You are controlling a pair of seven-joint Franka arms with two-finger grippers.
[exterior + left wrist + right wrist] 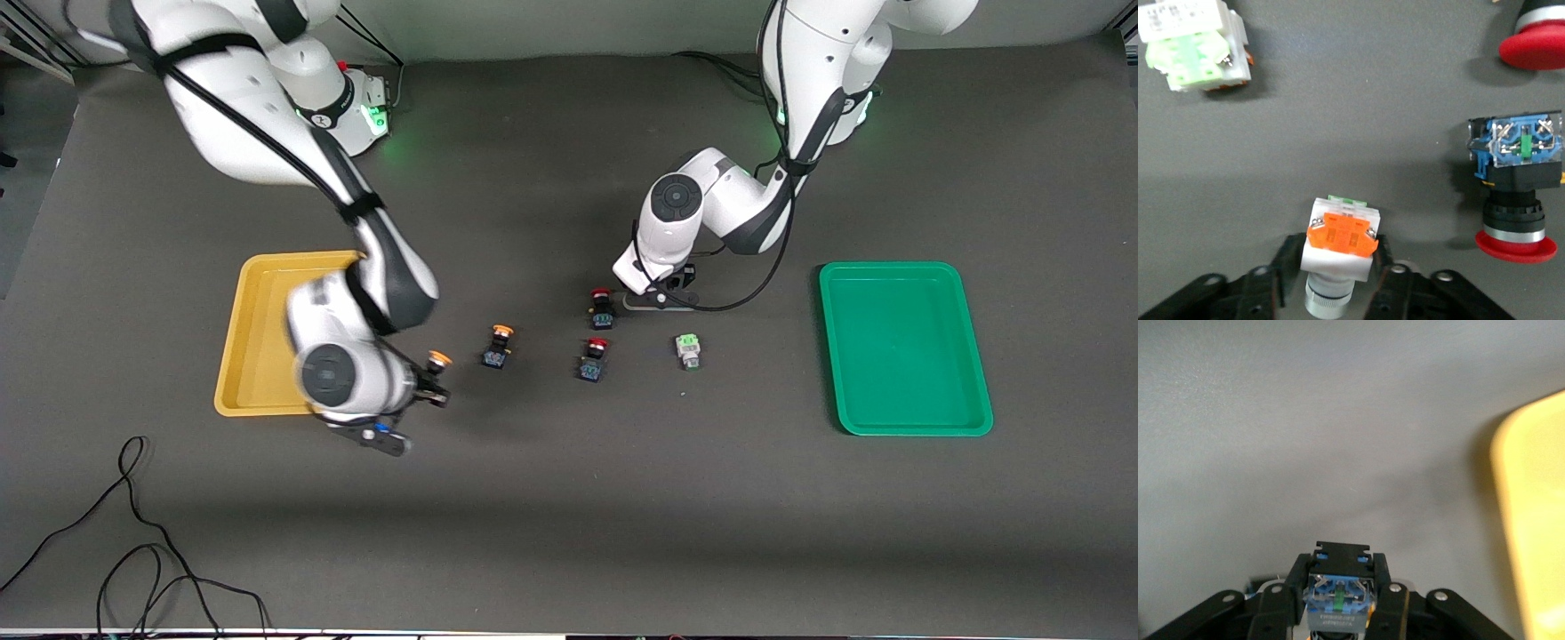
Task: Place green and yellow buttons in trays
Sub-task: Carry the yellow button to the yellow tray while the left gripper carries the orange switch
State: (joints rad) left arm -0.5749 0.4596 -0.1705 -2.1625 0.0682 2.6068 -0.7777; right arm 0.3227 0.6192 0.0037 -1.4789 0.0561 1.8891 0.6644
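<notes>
Mustard-yellow plastic tray [258,329], mid-left of frame, partly covered by the right arm; green plastic tray [905,347] at mid-right. Right gripper [434,384], blurred, beside the yellow tray, clamps a black-bodied yellow-capped button [437,360]; its wrist view shows only the blue base. Left gripper [1338,280], frame centre, is closing on a white orange-faced button [1339,241], hidden from the front camera. Second yellow-capped button [499,346] stands on the table.

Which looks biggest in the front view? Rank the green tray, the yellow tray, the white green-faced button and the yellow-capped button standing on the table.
1. Green tray and yellow tray: alike in size; the right arm covers part of the yellow one, so the green one looks bigger.
2. White green-faced button and yellow-capped button: both tiny, too close to rank.
</notes>
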